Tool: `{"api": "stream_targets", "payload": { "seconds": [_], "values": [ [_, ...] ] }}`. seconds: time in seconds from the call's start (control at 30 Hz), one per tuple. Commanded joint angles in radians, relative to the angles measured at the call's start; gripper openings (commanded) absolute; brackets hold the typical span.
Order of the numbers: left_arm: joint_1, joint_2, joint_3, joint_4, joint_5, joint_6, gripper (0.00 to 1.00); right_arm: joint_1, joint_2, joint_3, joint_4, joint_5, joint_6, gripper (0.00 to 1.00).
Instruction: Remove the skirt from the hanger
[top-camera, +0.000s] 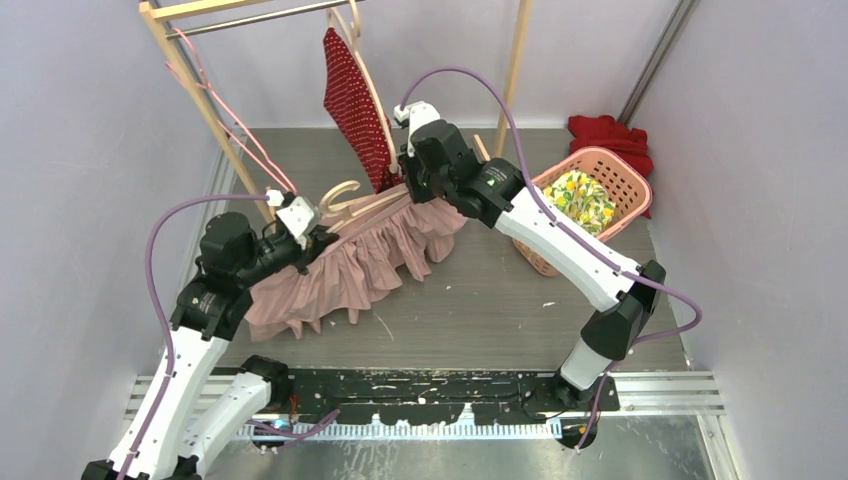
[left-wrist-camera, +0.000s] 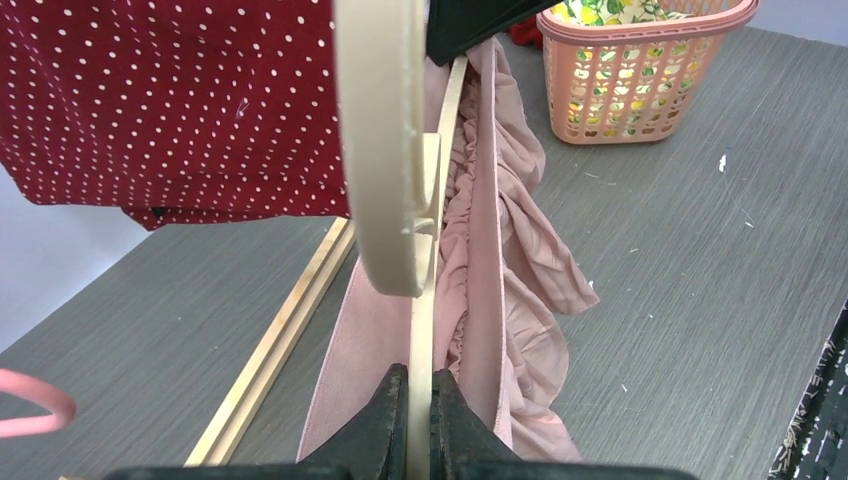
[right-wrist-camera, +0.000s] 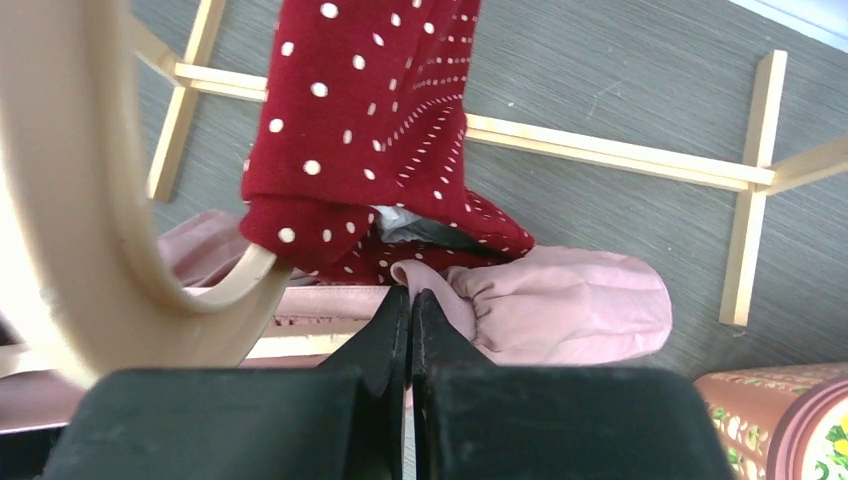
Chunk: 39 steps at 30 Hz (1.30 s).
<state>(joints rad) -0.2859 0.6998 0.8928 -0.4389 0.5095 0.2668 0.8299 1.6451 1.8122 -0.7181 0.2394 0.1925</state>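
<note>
— Skirt (top-camera: 350, 268) off yet?

— Not yet. It hangs from the wooden hanger (top-camera: 345, 197), which the left arm holds low over the table (top-camera: 480, 290). Its hem hangs in folds above the surface, between the arm bases and the rack.

— What has each pincer got?

— The left gripper (left-wrist-camera: 418, 378) is clamped on the hanger's thin bar, with pink cloth on either side of it. The right gripper (right-wrist-camera: 410, 296) is pinched together at the far end, apparently on a fold of the pink waistband (the cloth sits right at its tips, though I cannot tell how much is inside).

— So how much is done?

— I'd judge the grasping is done: the hanger is pinned at one side and the fabric taken at the other. In the left wrist view the waistband runs along the bar, so pulling the two apart remains, and then letting the skirt down.

— Anything in the way?

— The red dotted garment (top-camera: 352, 100) hangs just behind the right gripper and could snag.
</note>
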Motion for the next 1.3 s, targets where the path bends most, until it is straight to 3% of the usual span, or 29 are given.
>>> {"api": "stream_targets", "payload": {
  "seconds": [0.0, 0.17, 0.33, 0.6, 0.7, 0.97, 1.13, 1.27],
  "values": [
    [0.004, -0.04, 0.026, 0.106, -0.009, 0.003, 0.0, -0.038, -0.038, -0.045, -0.04, 0.158, 0.039, 0.01],
    [0.005, -0.053, 0.026, 0.082, -0.016, 0.006, 0.0, -0.206, -0.125, -0.151, -0.016, 0.274, 0.088, 0.01],
    [0.005, -0.068, 0.023, 0.06, -0.027, 0.011, 0.0, -0.421, -0.172, -0.211, 0.008, 0.266, 0.072, 0.01],
    [0.004, -0.065, 0.024, 0.06, -0.032, 0.008, 0.0, -0.468, -0.16, -0.331, 0.043, 0.124, 0.144, 0.01],
    [0.005, -0.052, 0.028, 0.096, -0.032, -0.015, 0.0, -0.433, -0.15, -0.367, 0.054, 0.005, 0.231, 0.02],
    [0.004, 0.041, 0.048, 0.45, -0.084, -0.17, 0.0, -0.072, -0.149, -0.406, 0.204, -0.033, 0.296, 0.01],
    [0.005, 0.125, 0.074, 0.696, -0.199, -0.251, 0.0, -0.008, -0.136, -0.413, 0.231, -0.073, 0.322, 0.02],
    [0.004, 0.208, 0.142, 0.801, -0.17, -0.359, 0.0, 0.024, -0.128, -0.422, 0.251, -0.073, 0.335, 0.02]
  ]
}}
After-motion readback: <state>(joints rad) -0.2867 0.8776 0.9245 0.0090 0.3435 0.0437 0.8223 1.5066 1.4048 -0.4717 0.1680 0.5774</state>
